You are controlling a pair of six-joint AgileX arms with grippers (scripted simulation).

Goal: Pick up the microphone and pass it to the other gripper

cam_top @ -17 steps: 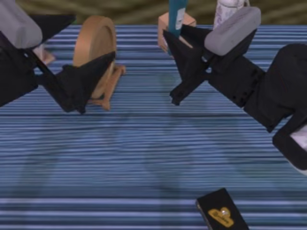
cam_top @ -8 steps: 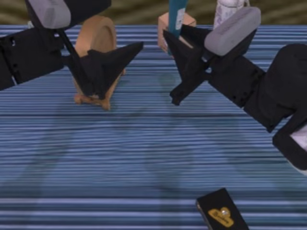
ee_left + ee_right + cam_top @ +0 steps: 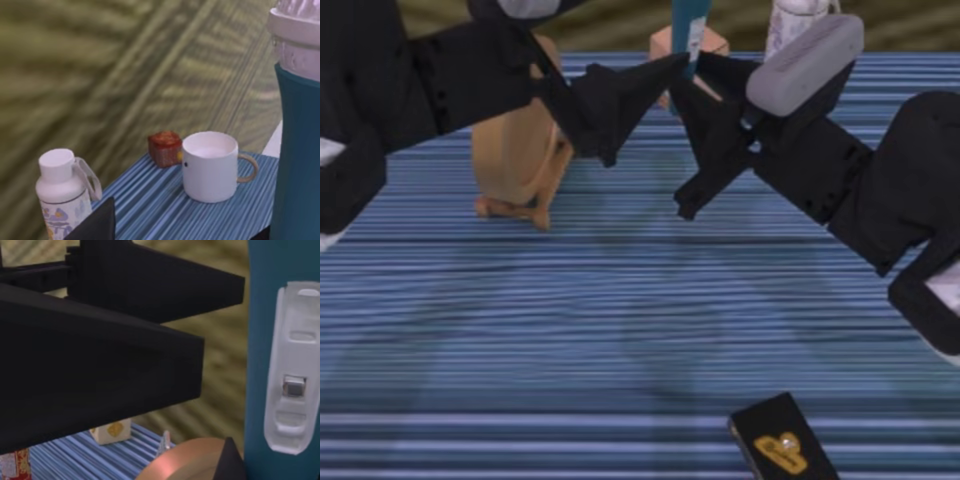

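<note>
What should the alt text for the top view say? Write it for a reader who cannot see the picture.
Two black claws meet at the far edge of a blue striped table: the right claw holds an upright teal microphone while the left claw reaches its fingertips to the handle. A round wooden stand sits behind the left claw, a white bottle at the far edge, a black box near the front.

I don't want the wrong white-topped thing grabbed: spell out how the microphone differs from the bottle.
The microphone has a teal body under a white head; the bottle is white with a printed pattern. The bottle has a loop handle, the microphone none. The microphone sits between the left pincer and right pincer; the bottle stands apart from both. Both are upright.
</note>
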